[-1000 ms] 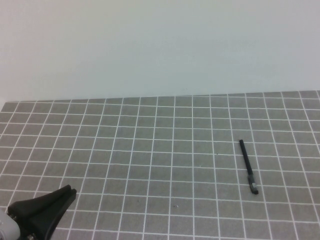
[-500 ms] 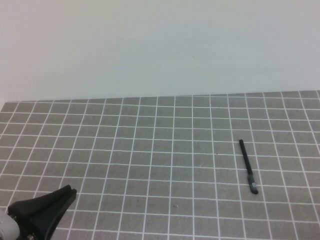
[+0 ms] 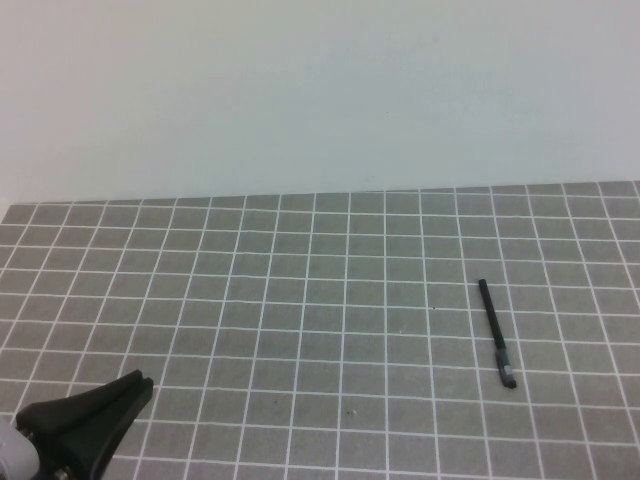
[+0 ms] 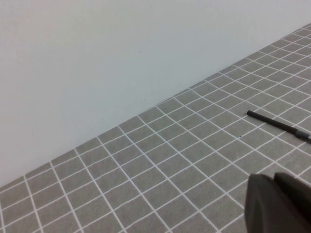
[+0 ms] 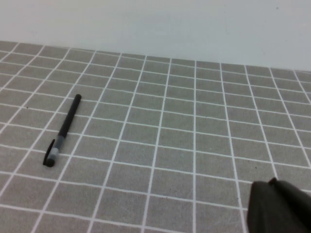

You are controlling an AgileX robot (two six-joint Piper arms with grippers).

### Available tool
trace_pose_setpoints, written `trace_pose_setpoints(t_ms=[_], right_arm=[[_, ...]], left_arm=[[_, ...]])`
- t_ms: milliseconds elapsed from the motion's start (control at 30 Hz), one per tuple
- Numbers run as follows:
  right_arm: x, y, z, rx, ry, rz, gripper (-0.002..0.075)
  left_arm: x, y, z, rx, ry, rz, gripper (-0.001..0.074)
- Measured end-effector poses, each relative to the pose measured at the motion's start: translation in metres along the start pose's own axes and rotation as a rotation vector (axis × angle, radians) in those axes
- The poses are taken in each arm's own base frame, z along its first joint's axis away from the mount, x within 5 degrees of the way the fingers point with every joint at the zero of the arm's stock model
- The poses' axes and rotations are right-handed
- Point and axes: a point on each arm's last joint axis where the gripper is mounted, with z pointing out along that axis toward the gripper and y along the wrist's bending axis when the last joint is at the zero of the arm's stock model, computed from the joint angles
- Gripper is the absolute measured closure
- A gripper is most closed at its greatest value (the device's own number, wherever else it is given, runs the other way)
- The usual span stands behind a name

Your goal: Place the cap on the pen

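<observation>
The pen [image 3: 491, 316] is a thin black stick lying flat on the grid mat at the right, running near to far. A short grey translucent cap with a dark end [image 3: 507, 372] sits at its near end, in line with it and touching. No silver tip shows. The pen also shows in the left wrist view [image 4: 274, 124] and in the right wrist view [image 5: 68, 120], with the cap [image 5: 51, 154] at its end. My left gripper [image 3: 138, 381] is at the near left, shut and empty, far from the pen; it also shows in its wrist view [image 4: 275, 177]. My right gripper [image 5: 272, 183] is shut and empty, apart from the pen.
The grey mat with white grid lines [image 3: 320, 300] covers the table up to a plain white wall [image 3: 320, 90] at the back. Nothing else lies on the mat. The right arm is outside the high view.
</observation>
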Motion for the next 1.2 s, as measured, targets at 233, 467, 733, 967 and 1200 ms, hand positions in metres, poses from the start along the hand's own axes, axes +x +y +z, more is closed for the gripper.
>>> trace_pose_setpoints(t_ms=[233, 467, 733, 967, 1200], right_arm=[[0.000, 0.000, 0.000, 0.000, 0.000, -0.001, 0.0727], [0.000, 0.000, 0.000, 0.000, 0.000, -0.001, 0.0727], [0.000, 0.000, 0.000, 0.000, 0.000, -0.001, 0.0727], [0.000, 0.000, 0.000, 0.000, 0.000, -0.001, 0.0727], [0.000, 0.000, 0.000, 0.000, 0.000, -0.001, 0.0727]], left_arm=[[0.000, 0.000, 0.000, 0.000, 0.000, -0.001, 0.0736], [0.000, 0.000, 0.000, 0.002, 0.003, -0.062, 0.0736], [0.002, 0.000, 0.000, 0.000, 0.019, -0.171, 0.0736], [0.005, 0.016, -0.002, -0.181, 0.046, -0.137, 0.0736], [0.007, 0.016, -0.002, -0.187, 0.059, -0.181, 0.0736]])
